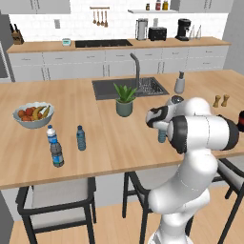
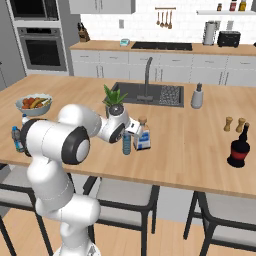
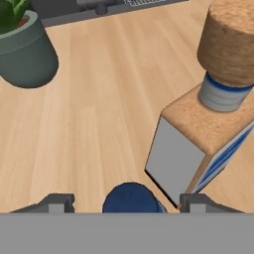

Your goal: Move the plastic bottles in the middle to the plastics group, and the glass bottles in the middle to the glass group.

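Observation:
A small blue-capped plastic bottle (image 2: 127, 144) stands in the middle of the island counter, partly hidden behind my arm in the left base view (image 1: 162, 136). My gripper (image 3: 128, 202) is open and points down over it, with its dark blue cap (image 3: 130, 197) between the two fingertips and a gap on each side. Right beside it stands a square glass bottle (image 3: 188, 144) with a cork stopper (image 2: 143, 135). The plastics group (image 1: 57, 145) of three blue-capped bottles stands near the counter's front left. A dark red glass bottle (image 2: 239, 148) stands far right.
A potted plant (image 1: 125, 101) stands behind the gripper, with the sink (image 1: 128, 88) beyond it. A fruit bowl (image 1: 33, 114) sits at the left. Wooden shakers (image 1: 220, 100) and a grey dispenser (image 1: 179, 83) stand to the right. Stools (image 1: 57, 200) line the front edge.

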Motion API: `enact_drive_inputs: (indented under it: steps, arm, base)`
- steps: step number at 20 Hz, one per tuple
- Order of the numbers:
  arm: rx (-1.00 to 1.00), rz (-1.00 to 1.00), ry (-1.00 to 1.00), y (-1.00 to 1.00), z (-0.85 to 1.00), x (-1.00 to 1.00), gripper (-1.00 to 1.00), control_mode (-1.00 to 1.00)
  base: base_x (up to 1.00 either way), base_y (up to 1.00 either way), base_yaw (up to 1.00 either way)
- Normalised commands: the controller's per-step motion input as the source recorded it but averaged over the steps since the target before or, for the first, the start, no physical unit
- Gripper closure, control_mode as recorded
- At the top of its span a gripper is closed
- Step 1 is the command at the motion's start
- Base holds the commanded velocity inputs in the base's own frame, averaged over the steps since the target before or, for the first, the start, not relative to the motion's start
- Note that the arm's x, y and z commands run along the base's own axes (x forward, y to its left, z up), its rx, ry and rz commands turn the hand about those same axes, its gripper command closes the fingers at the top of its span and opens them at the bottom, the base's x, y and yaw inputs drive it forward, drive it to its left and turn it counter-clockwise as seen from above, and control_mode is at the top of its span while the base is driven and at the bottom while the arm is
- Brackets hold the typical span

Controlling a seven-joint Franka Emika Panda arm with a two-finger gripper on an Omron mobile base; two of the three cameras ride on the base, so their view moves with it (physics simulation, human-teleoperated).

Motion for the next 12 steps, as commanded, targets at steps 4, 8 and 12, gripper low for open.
enact_drive_inputs:
  steps: [4, 8, 12]
  arm:
    - [0.00, 0.00, 0.00, 0.00, 0.00, 0.00, 1.00, -1.00]
    - [0.00, 0.00, 0.00, 0.00, 0.00, 0.00, 1.00, -1.00]
    - [0.00, 0.00, 0.00, 0.00, 0.01, -0.04, 1.00, -1.00]
  base:
    - [0.00, 0.00, 0.00]
    - [0.00, 0.00, 0.00]
    - [0.00, 0.00, 0.00]
